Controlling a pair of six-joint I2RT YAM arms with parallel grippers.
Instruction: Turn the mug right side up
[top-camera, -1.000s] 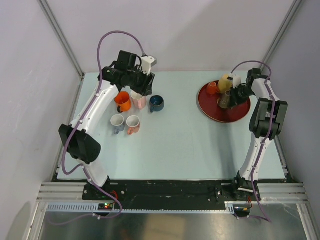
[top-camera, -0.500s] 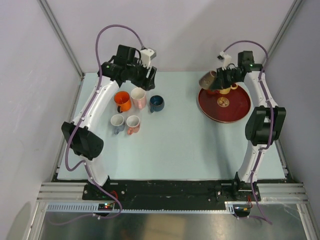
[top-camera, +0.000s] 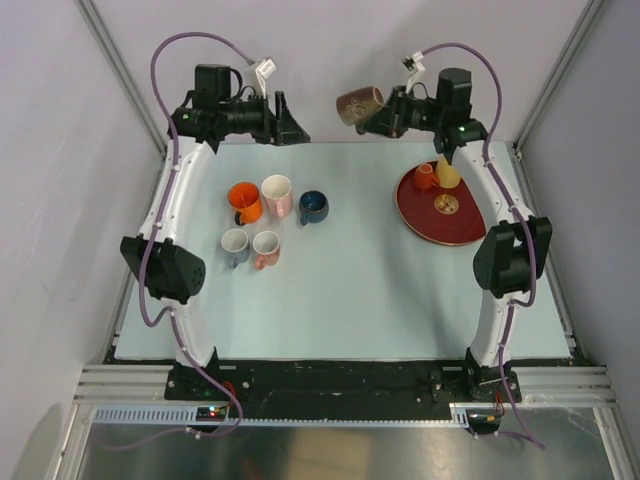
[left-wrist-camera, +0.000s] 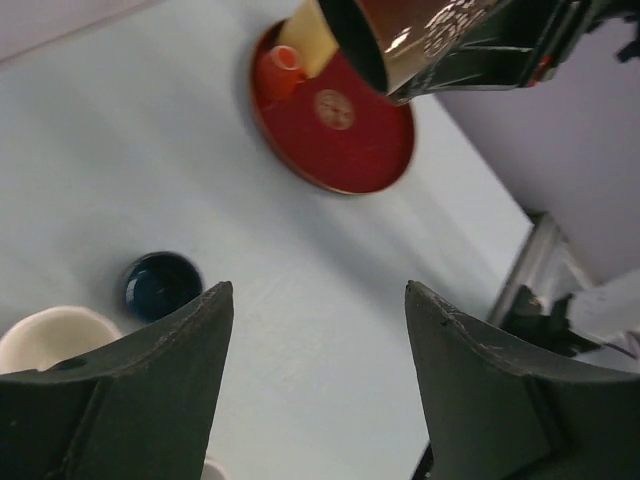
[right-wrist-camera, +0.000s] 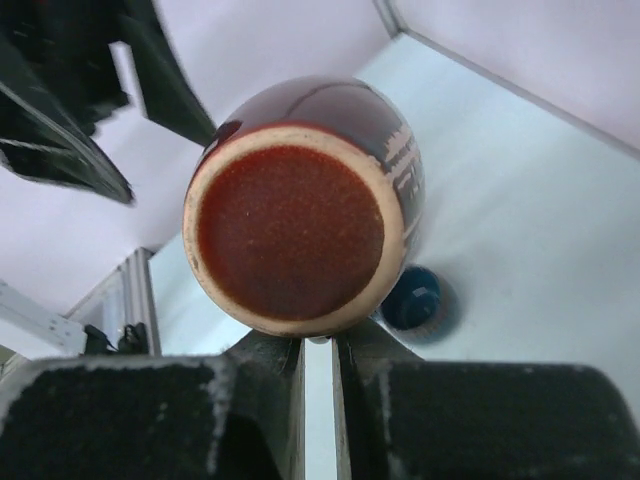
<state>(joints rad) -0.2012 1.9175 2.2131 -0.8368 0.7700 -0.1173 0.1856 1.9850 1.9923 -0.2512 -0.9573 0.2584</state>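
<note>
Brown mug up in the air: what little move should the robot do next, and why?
Probably ease the left arm forward so its open jaws come around the brown mug. The right arm's shut jaws hold it on its side, up above the table, mouth pointing at the left arm, with a gap between them.

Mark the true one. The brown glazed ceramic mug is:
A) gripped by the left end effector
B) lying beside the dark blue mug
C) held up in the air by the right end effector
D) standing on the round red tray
C: the brown glazed ceramic mug lies on its side in the air, clamped in the right end effector, off the round red tray.
</note>
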